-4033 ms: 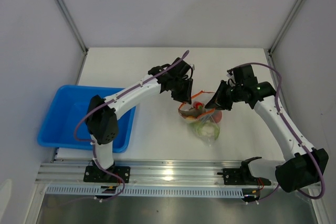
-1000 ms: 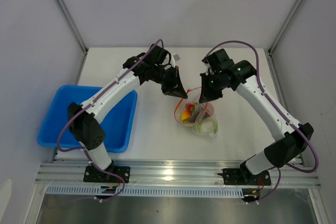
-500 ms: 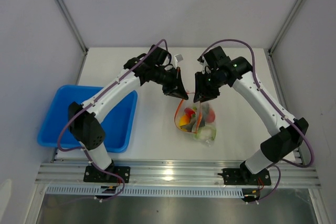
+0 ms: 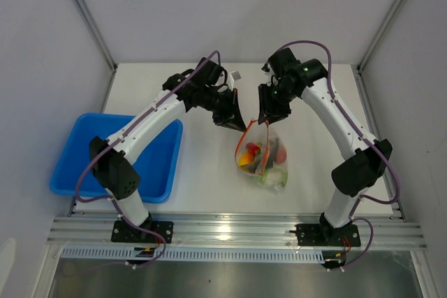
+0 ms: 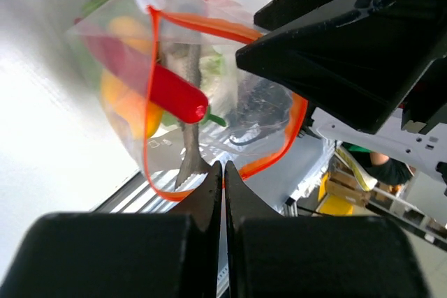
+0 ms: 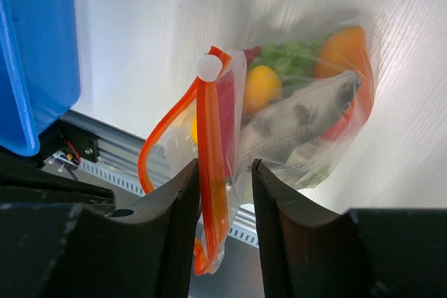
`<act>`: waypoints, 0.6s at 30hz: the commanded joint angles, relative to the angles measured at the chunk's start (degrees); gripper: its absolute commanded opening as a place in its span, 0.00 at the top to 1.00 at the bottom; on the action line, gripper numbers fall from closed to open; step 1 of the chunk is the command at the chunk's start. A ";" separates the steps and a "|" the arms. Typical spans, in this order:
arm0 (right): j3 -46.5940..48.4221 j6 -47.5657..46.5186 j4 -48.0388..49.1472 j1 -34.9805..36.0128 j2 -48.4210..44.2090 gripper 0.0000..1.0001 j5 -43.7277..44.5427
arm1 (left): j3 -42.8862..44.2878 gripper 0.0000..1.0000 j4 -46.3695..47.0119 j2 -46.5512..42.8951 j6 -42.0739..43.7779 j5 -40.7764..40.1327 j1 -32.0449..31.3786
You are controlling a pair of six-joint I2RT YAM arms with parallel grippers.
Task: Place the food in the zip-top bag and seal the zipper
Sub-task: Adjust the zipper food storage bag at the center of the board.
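The left gripper (image 4: pixel 237 122) is pinched together on the mouth edge of the zip-top bag (image 4: pixel 266 164), right at the orange-red zipper (image 5: pixel 149 102). The right gripper (image 4: pixel 267 118) stands with its fingers apart, the zipper's strip and white slider (image 6: pixel 208 66) running up between them. The bag sits near the middle of the desk (image 4: pixel 202 169), well apart from the blue tray (image 4: pixel 80 155), with the food (image 4: pixel 260 155) inside it, the red chili (image 5: pixel 174 92) and grey fish (image 5: pixel 187 141) plain through the clear plastic.
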 commanded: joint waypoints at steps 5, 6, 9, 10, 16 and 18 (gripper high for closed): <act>3.23 -1.50 -2.74 3.32 1.88 0.62 4.24 | 1.34 0.89 -9.22 -3.17 2.13 -9.75 -0.16; 3.32 -1.58 -2.91 4.11 2.06 0.62 5.38 | -0.41 0.71 -8.87 -3.53 2.13 -10.97 -0.16; 4.02 -1.41 -3.44 4.82 2.94 0.62 6.62 | -2.19 0.50 -8.42 -2.66 3.35 -10.73 -0.16; 4.29 -1.41 -3.88 5.17 3.11 0.62 7.49 | -2.28 0.47 -8.68 -2.22 3.62 -10.29 -0.24; 4.90 -1.23 -4.58 5.79 3.73 0.63 9.00 | -3.42 0.34 -5.26 -0.02 3.45 -5.63 -1.56; 5.08 -0.89 -4.67 5.87 3.73 0.63 9.52 | -3.25 0.34 -5.26 0.86 3.62 -5.45 -2.26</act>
